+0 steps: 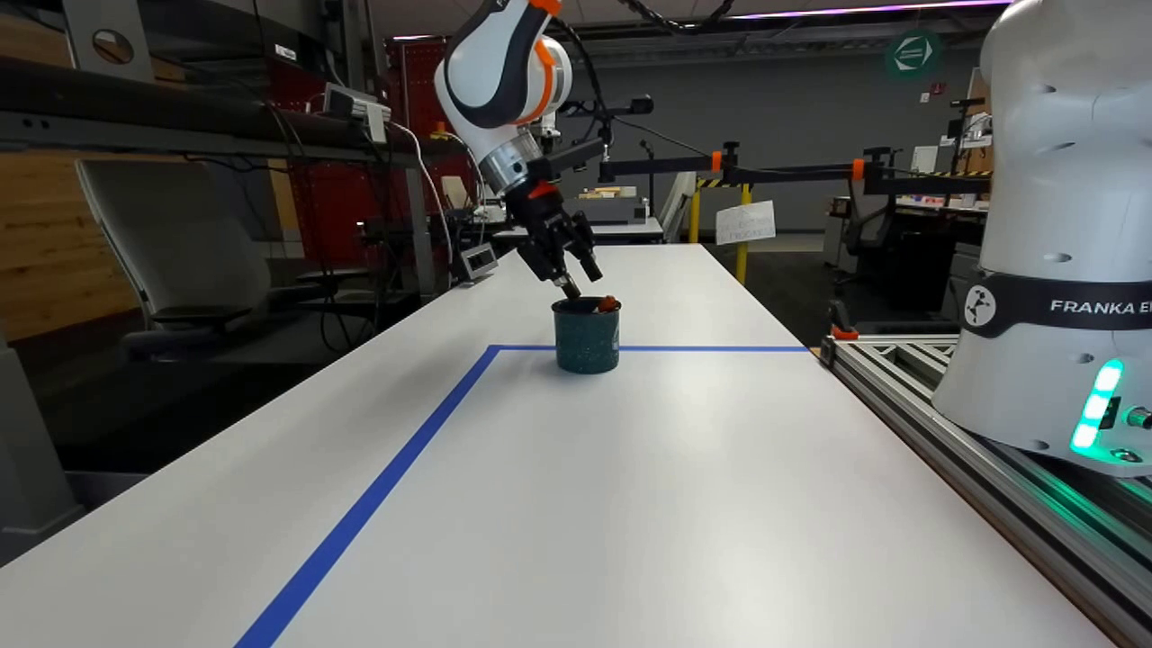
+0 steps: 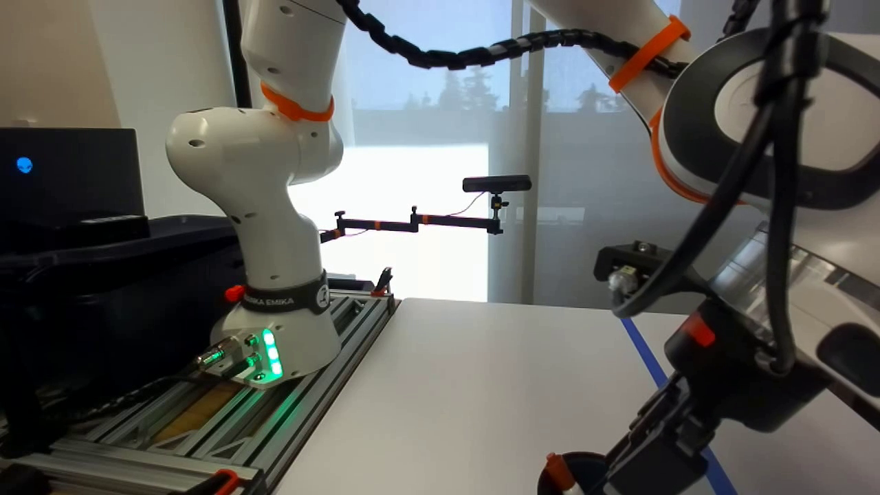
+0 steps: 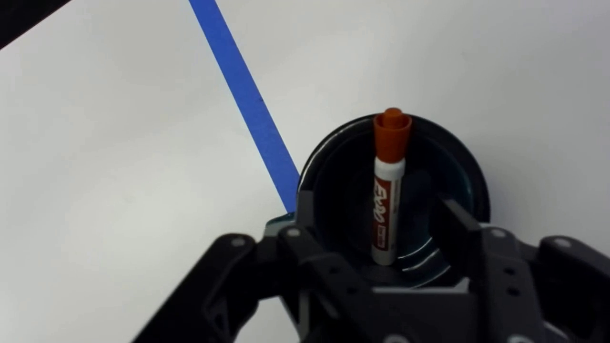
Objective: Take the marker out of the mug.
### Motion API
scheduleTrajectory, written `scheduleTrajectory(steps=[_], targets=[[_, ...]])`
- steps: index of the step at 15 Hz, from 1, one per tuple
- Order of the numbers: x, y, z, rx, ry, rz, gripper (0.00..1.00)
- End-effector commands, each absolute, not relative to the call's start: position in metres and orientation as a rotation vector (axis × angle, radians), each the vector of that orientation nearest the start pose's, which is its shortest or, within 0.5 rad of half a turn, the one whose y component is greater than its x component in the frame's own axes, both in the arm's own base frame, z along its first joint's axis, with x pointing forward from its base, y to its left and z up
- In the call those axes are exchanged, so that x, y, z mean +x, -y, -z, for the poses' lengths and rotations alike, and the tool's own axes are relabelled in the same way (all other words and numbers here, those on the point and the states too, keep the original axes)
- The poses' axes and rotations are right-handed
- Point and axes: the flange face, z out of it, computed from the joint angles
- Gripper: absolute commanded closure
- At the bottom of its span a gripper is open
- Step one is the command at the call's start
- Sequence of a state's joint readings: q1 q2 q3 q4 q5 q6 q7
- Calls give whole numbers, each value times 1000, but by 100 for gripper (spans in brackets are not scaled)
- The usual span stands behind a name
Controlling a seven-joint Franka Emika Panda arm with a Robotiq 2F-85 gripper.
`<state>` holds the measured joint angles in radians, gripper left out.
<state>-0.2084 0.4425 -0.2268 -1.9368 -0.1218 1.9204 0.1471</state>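
Note:
The dark teal mug (image 1: pixel 587 344) stands upright on the white table. Its dark inside and rim show in the wrist view (image 3: pixel 478 186), and part of it shows at the bottom edge in an exterior view (image 2: pixel 586 465). The marker (image 3: pixel 388 205) is white with a red label and an orange-red cap. It leans inside the mug with its cap at the rim; the cap also shows in both exterior views (image 1: pixel 608 304) (image 2: pixel 560 471). My gripper (image 3: pixel 379 210) is open and tilted just above the mug, a finger on each side of the marker, apart from it. It also shows in an exterior view (image 1: pixel 581 280).
Blue tape (image 1: pixel 387 486) marks lines on the white table (image 1: pixel 720 504), running past the mug. The robot base (image 1: pixel 1053 378) stands on a metal rail at the table's side. A shelf frame and a chair (image 1: pixel 171 243) stand beyond the opposite edge.

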Motion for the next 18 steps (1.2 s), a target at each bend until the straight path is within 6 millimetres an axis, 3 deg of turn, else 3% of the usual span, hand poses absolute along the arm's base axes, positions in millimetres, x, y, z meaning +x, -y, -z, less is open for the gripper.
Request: scheduleTrajectory(steps=[1, 12, 18], targets=[[508, 243, -237, -3103, -751, -806, 34], [502, 219, -226, -3101, -594, -878, 38], [507, 220, -222, -3085, -605, -914, 43]])
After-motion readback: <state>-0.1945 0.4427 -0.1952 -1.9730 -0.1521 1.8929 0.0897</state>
